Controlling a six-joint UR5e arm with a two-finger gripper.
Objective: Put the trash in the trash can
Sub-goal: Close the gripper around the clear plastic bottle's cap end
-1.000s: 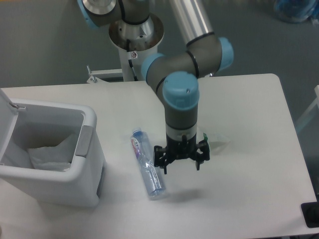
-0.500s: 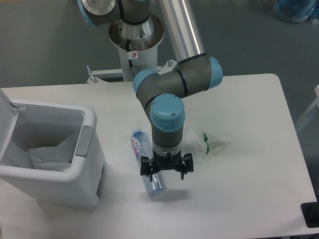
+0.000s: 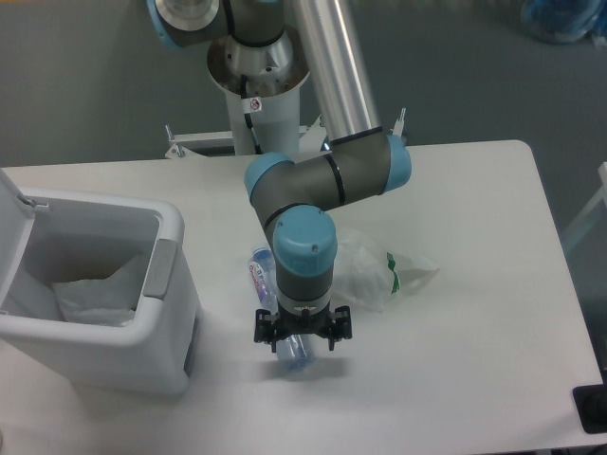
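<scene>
One bottle (image 3: pixel 275 308) is straddled by the spread-fingered end effector (image 3: pixel 302 332), nothing gripped; wrapper (image 3: pixel 375 275) lies beside, right.

White table (image 3: pixel 474 379); blue object (image 3: pixel 564 19) top right corner

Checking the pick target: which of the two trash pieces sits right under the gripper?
The crushed bottle; the gripper hangs over its lower end, while the white wrapper lies off to the side.
</scene>
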